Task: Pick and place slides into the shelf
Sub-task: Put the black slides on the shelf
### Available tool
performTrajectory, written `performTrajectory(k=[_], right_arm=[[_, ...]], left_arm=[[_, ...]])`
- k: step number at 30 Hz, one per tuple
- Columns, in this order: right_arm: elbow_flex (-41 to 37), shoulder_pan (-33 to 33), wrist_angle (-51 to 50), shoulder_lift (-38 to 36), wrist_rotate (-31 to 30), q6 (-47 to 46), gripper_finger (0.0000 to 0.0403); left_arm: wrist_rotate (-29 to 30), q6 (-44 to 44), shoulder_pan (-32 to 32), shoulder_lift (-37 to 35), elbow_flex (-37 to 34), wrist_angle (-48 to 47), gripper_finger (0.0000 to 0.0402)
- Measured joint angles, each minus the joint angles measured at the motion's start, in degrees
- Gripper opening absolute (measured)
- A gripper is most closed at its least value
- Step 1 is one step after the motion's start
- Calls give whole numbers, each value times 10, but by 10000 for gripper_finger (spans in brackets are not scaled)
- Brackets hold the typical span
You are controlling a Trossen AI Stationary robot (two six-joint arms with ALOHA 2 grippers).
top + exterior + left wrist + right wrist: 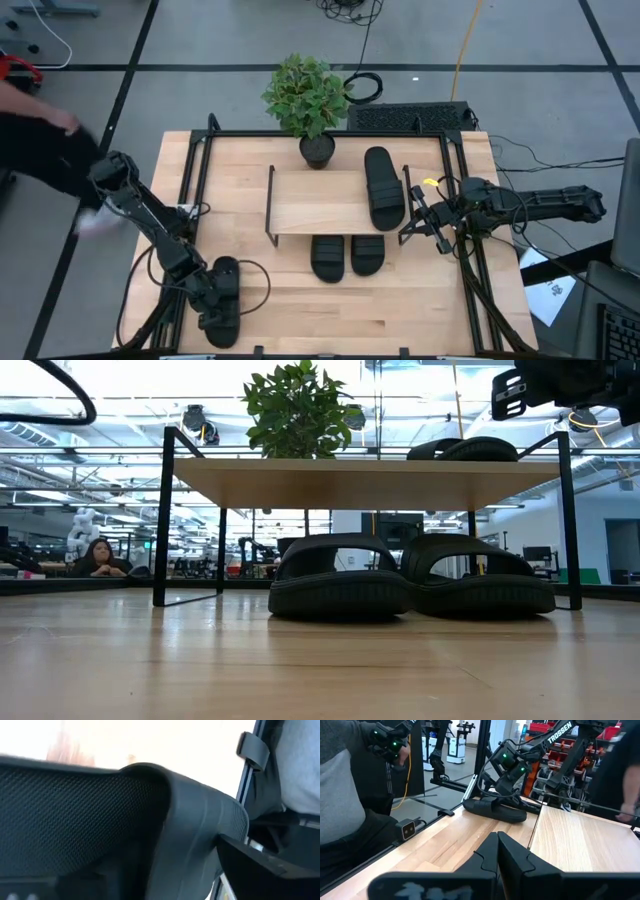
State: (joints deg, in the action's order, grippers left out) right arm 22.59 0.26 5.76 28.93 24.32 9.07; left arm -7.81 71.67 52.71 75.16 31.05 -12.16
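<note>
Last slide (222,300) lies at the table's front-left corner. Left gripper (210,296) is down on it, jaws wide around the strap, grip not yet firm, so lifting now could let it slip. Three others sit at the shelf (320,200). Right gripper (428,216), closed and empty, waits beside the shelf.

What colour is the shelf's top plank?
Light wood plank top on the low black-framed shelf, clearest in the high view.

Left gripper (218,300) reaches low near the table's (300,310) front-left corner, jaws spread; right gripper (418,222), pinched closed, hovers at the right edge.
</note>
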Motion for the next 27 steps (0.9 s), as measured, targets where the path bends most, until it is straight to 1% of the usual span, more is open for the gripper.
performTrajectory(k=[2, 3, 6, 9, 10, 11, 13, 17, 19, 22, 25, 27], right_arm=[[0, 0, 0, 0, 0, 0, 0], [0, 0, 0, 0, 0, 0, 0], [0, 0, 1, 0, 0, 0, 0], [0, 0, 2, 0, 0, 0, 0], [0, 0, 2, 0, 0, 1, 0], [0, 0, 2, 0, 0, 1, 0], [0, 0, 3, 0, 0, 1, 0], [0, 0, 3, 0, 0, -4, 0], [0, 0, 3, 0, 0, -5, 0], [0, 0, 3, 0, 0, -7, 0], [0, 0, 3, 0, 0, -7, 0], [0, 0, 3, 0, 0, -6, 0]], left_arm=[[0, -30, 0, 1, 2, 2, 241], [-2, -44, 0, 1, 3, 5, 219], [-17, -70, -3, 2, 3, 25, 138], [-46, -69, -13, 2, 3, 49, 46], [-55, -67, -19, 2, 3, 55, 24], [-61, -65, -23, 2, 3, 62, 15], [-57, -66, -30, 1, 5, 70, 13], [-57, -107, -42, -7, 35, 52, 5], [-52, -138, -43, -17, 66, 1, 4], [-23, -188, -43, -32, 120, -110, 3], [30, -243, -42, -55, 174, -213, 2], [68, -287, -43, -70, 196, -249, 2]])
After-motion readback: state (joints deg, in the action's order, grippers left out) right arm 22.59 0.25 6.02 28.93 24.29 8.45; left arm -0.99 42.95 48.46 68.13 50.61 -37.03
